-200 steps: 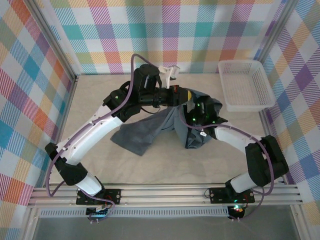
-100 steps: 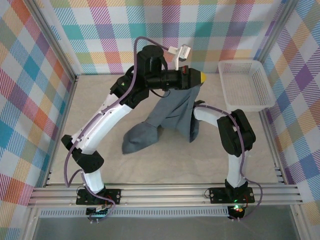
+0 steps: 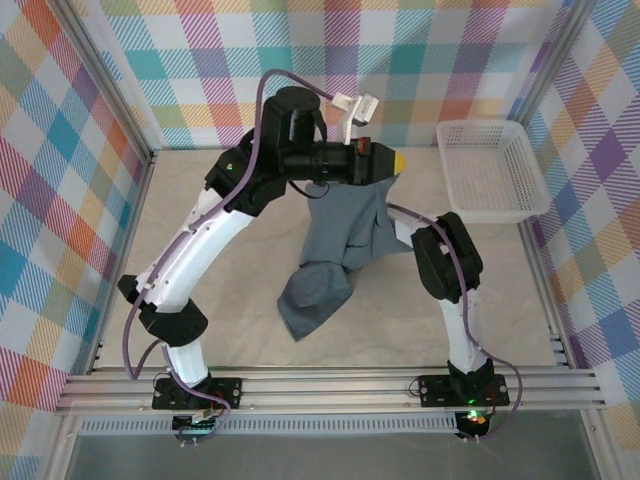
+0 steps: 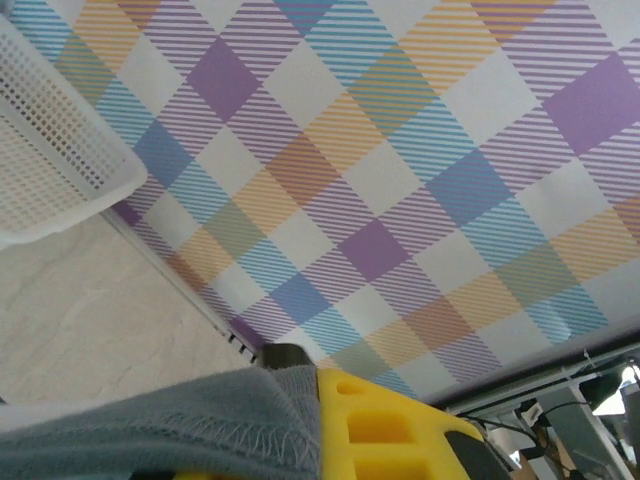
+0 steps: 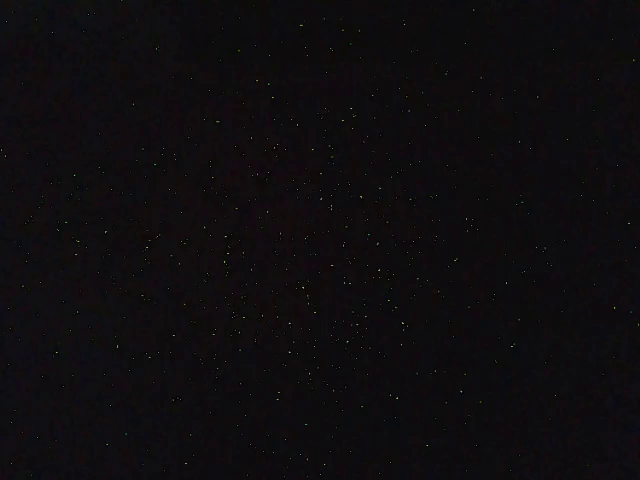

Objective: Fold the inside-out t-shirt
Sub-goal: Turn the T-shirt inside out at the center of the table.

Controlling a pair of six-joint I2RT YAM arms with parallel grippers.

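The t-shirt (image 3: 340, 235) is held aloft by the left pincer (image 3: 390, 162), which is clamped on a stitched edge near the back of the counter (image 3: 240, 315). Its lower end is draped on the counter. The right pincer is buried under the cloth, so its state cannot be told.

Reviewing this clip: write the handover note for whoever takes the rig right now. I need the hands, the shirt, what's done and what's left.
The left hand is raised and shut on an edge of the inside-out t-shirt. The shirt hangs from it, with its lower end bunched on the table.
The right hand is under the hanging cloth at the end of the right arm. Whether it is open or shut cannot be told, and its camera is dark.
The white basket sits apart at the far right.
Done: shirt picked up, no fold made.
Left: spread it flat, then do all the folds.
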